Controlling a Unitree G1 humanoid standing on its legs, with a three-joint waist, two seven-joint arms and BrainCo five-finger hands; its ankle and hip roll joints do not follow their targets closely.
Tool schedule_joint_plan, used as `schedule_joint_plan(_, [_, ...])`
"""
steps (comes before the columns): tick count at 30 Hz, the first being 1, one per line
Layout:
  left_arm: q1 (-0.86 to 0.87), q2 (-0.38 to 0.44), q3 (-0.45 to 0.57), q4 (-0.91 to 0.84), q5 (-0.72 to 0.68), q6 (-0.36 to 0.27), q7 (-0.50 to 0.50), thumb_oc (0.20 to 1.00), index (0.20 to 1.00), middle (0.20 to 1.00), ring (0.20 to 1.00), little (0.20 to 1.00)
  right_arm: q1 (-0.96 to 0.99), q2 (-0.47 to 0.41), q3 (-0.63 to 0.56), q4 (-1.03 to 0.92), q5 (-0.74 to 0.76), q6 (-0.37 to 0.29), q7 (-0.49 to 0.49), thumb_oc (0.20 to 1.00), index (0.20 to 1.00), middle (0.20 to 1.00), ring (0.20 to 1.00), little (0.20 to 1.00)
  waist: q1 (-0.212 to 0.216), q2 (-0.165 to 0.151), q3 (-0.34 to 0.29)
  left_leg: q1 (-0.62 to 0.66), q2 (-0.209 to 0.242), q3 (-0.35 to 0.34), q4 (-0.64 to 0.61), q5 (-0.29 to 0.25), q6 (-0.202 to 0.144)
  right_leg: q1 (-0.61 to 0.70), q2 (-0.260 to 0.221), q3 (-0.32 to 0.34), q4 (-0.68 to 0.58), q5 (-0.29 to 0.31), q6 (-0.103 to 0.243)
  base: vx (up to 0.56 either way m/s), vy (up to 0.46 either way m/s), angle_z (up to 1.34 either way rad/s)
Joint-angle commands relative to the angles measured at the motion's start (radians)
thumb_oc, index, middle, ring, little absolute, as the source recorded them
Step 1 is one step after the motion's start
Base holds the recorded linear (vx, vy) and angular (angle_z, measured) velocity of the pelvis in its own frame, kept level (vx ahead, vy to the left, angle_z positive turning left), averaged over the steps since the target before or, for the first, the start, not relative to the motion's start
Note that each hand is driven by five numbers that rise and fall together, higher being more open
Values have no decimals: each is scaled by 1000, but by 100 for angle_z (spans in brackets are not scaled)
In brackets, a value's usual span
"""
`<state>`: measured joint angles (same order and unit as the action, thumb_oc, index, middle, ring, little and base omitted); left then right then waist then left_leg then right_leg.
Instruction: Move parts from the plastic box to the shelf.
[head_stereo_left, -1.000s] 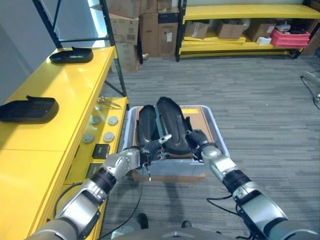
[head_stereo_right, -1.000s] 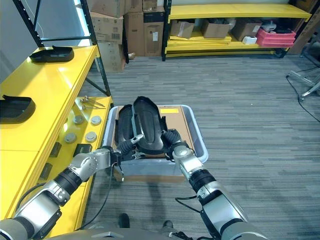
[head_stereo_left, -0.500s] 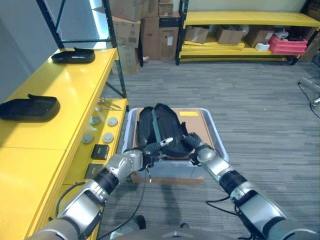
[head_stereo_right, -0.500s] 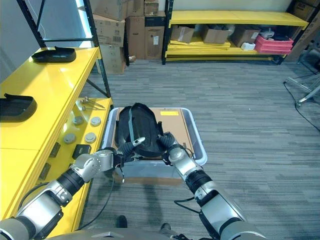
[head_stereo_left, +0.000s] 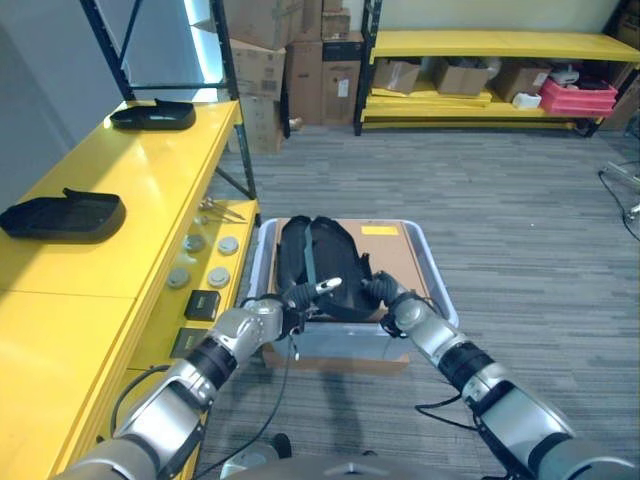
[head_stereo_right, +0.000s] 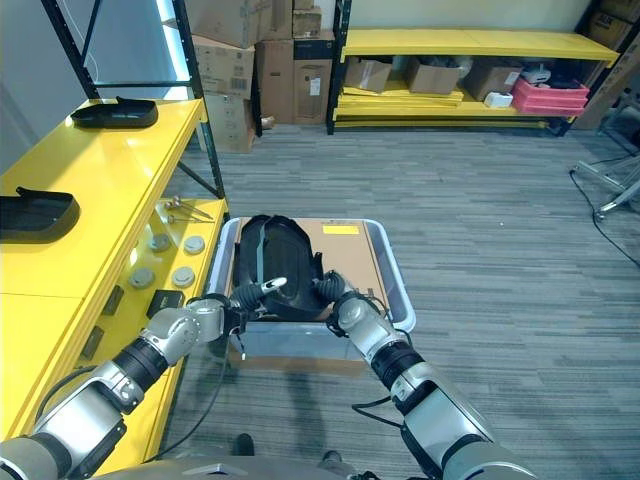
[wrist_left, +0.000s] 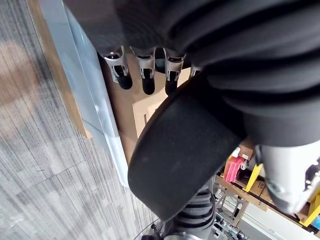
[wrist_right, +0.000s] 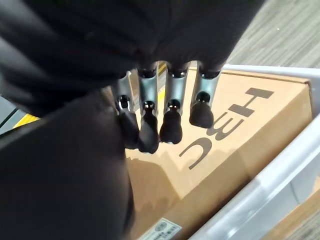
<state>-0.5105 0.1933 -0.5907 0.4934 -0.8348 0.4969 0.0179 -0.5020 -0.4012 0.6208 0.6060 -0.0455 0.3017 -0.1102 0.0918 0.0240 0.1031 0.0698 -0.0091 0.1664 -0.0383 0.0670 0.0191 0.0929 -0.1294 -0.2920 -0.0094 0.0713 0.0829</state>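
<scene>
A long black moulded part (head_stereo_left: 318, 265) lies lengthwise in the grey plastic box (head_stereo_left: 438, 285) on the floor, on top of a brown cardboard box (head_stereo_left: 395, 255). Both hands are at its near end. My left hand (head_stereo_left: 288, 308) is open at the near left edge, one silver finger stretched over the part. My right hand (head_stereo_left: 388, 295) holds the near right edge. In the left wrist view the fingers (wrist_left: 146, 75) run beside the black part (wrist_left: 185, 150). In the right wrist view the fingertips (wrist_right: 170, 117) curl next to the part (wrist_right: 65, 165) above the cardboard (wrist_right: 240, 130).
The yellow shelf (head_stereo_left: 130, 190) runs along the left, carrying two black parts (head_stereo_left: 62, 214) (head_stereo_left: 153, 115), small round pieces (head_stereo_left: 195, 243) and tools (head_stereo_left: 222, 208). Stacked cardboard boxes (head_stereo_left: 260, 65) and a yellow rack (head_stereo_left: 500, 45) with a red crate (head_stereo_left: 580, 97) stand at the back. Grey carpet stretches to the right.
The black part's far end stood raised a second ago; it now lies lower in the box, with both hands still at its near end. The whole view has also shifted.
</scene>
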Motion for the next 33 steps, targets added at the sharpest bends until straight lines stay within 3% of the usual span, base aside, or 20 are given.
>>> schedule_joint_plan(1, [-57,-93,-9,70,-103,-59,-10,1000,1000,1000,1000,1000,-149,43,62,-16,-106,-94,25,200,200,200,200,200,34,-15,-31,-10,77,-59,24,-46,-77,7,-98,6,9,-21,116,0,0,0])
schedule_joint_plan(4, [-45,-99,-9,75,-130,-46,-1,1000,1000,1000,1000,1000,-154,36,82,-20,-176,-95,33,200,200,200,200,200,36,-16,-29,-11,76,-61,22,-46,-76,6,-99,2,10,-21,116,0,0,0])
schedule_joint_plan(11, [-47,-93,-42,100,81,-90,-61,1000,1000,1000,1000,1000,-157,27,97,-31,-165,-102,19,200,200,200,200,200,37,-20,-23,-12,75,-67,17,-42,-75,4,-97,-3,10,-19,117,-11,-8,7])
schedule_joint_plan(12, [-49,-91,-49,98,112,-98,-76,774,774,774,774,774,-157,27,97,-34,-162,-100,18,200,200,200,200,200,37,-21,-22,-12,75,-67,16,-42,-75,4,-97,-3,10,-19,117,-8,-1,3])
schedule_joint_plan(13, [-52,-91,-59,94,129,-111,-77,357,357,357,357,357,-159,30,97,-34,-158,-98,17,200,200,200,200,200,36,-21,-20,-11,75,-69,15,-42,-76,2,-97,-2,11,-19,118,0,0,0])
schedule_joint_plan(14, [-53,-92,-61,91,129,-112,-73,244,244,244,244,244,-159,31,97,-36,-157,-97,16,200,200,200,200,200,35,-21,-19,-11,75,-69,15,-42,-76,2,-97,-1,11,-19,118,0,0,0])
schedule_joint_plan(15, [-55,-92,-65,84,130,-112,-66,200,200,200,200,200,-157,32,96,-39,-153,-96,13,200,200,200,200,200,33,-20,-18,-11,75,-69,14,-42,-76,2,-96,0,11,-19,118,0,0,0])
schedule_joint_plan(22, [-62,-96,-77,69,90,-126,-31,200,200,200,200,200,-150,42,91,-49,-85,-89,-22,200,200,200,200,200,27,-18,-16,-3,77,-63,10,-41,-77,5,-96,4,10,-18,119,0,0,0])
schedule_joint_plan(29, [-74,-111,-64,24,55,-234,-5,200,200,200,200,200,-159,76,59,-62,113,-51,-112,200,200,200,200,200,28,-12,-10,4,78,-66,4,-39,-79,9,-98,1,9,-17,119,0,0,0])
schedule_joint_plan(33, [-76,-110,-46,-36,18,-290,28,200,200,200,200,200,-145,104,21,-69,331,-52,-187,200,200,200,200,200,32,-7,-4,7,80,-69,4,-39,-81,13,-101,-3,9,-17,118,0,0,0])
